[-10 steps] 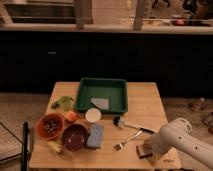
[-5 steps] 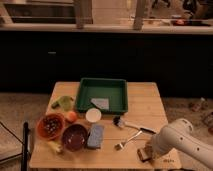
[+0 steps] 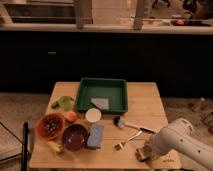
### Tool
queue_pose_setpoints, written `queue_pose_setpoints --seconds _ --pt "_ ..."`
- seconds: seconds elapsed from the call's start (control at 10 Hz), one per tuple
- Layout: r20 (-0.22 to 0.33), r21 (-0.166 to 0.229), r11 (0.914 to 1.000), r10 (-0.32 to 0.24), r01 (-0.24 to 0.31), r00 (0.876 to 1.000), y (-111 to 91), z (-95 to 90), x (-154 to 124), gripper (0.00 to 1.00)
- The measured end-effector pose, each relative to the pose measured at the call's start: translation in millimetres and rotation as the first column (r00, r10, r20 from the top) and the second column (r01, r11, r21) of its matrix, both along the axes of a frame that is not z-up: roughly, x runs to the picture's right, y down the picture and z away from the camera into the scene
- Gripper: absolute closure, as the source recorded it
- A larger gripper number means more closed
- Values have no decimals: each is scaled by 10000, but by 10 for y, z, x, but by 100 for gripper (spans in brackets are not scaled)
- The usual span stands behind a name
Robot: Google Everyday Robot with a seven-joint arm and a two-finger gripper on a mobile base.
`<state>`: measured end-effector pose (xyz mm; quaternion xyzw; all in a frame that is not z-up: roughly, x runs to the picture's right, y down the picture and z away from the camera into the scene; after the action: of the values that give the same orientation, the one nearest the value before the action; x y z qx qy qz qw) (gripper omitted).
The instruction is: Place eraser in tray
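The dark green tray [image 3: 85,97] sits at the back middle of the wooden table, with a grey flat piece [image 3: 100,103] lying inside it. The eraser [image 3: 143,152], tan-brown on top and dark beneath, lies near the table's front right edge. My gripper [image 3: 148,149] comes in from the right on a white arm and is down at the eraser, partly covering it. The gripper is well to the front right of the tray.
A black-handled brush [image 3: 127,124] and a fork [image 3: 126,141] lie between the tray and the eraser. A blue-grey sponge [image 3: 95,135], a maroon bowl [image 3: 75,137], an orange bowl [image 3: 51,126], a white cup [image 3: 93,115], an orange fruit [image 3: 72,116] and a green item [image 3: 63,102] stand at the left.
The white arm has shifted slightly at the front right corner, staying down over the eraser. Nothing else on the table has moved.
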<state>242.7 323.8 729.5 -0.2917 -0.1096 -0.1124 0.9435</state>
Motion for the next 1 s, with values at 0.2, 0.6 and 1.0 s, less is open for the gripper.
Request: queue_pose_setpoints --seconds 0.2,0.6,1.0 --pt "-43 140 9999 -98 99 9999 -55 -93 -47 98" --pt "-152 359 9993 -116 121 9998 -180 -260 -52 57" --pt "-53 232 9994 -240 242 9997 -180 -269 -58 21"
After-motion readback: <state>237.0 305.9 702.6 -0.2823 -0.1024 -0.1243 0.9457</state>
